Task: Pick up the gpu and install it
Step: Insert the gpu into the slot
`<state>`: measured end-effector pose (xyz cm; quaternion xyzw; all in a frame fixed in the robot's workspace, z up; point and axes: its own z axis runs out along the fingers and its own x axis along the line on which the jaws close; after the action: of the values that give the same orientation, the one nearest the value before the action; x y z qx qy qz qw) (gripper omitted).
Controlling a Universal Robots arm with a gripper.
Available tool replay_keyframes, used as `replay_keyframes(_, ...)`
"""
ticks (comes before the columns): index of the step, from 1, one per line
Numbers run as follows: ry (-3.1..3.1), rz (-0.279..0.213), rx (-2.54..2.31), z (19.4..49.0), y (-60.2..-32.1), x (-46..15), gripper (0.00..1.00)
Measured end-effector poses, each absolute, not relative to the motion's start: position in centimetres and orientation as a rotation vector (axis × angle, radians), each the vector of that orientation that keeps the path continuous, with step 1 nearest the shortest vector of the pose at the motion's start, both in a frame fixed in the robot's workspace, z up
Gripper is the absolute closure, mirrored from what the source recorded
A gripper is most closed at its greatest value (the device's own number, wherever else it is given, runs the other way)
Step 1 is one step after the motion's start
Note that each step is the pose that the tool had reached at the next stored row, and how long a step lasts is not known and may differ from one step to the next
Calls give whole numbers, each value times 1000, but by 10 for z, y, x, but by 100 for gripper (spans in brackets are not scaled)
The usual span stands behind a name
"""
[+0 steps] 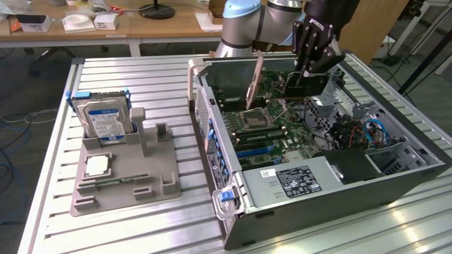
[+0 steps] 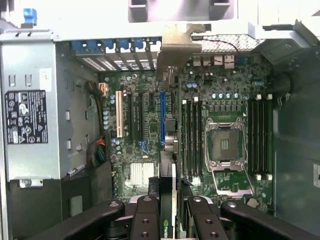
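Silvery metal forms the bracket [image 2: 175, 44] at one end of the gpu [image 1: 301, 89], a thin dark circuit card that hangs on edge over the open computer case [image 1: 395, 185], above the motherboard [image 1: 282, 127] and just apart from it. The jaws are clenched on the card's upper edge, with its thin edge and green logo strip pinched between them in the wrist view. I judge the card light and stiff but fragile: its gold contacts and small parts would not take knocks or twisting, so a hold on the bare top edge near the middle, as here, seems the safest place. Under it lie the expansion slots, among them a blue slot [image 2: 162, 117] and a beige one [image 2: 119, 115]. The rows of seated memory sticks [image 2: 192, 140] and the open processor socket [image 2: 225, 145] sit close beside the card's line and could be struck. A grey power supply [image 1: 297, 180] fills the near end of the case, and blue cables [image 1: 374, 131] loop toward the exterior view's right. Well apart, toward the exterior view's left on the slatted metal desk [image 1: 141, 74], a grey fixture [image 1: 127, 185] holds an upright hard drive [image 1: 105, 120] and a processor chip [image 1: 97, 165].
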<state>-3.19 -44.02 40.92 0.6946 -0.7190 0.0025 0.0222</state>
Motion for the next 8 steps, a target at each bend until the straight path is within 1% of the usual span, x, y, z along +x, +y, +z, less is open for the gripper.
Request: replay_keyframes(8, -2211, 8, 2169, 409, -440, -32, 74)
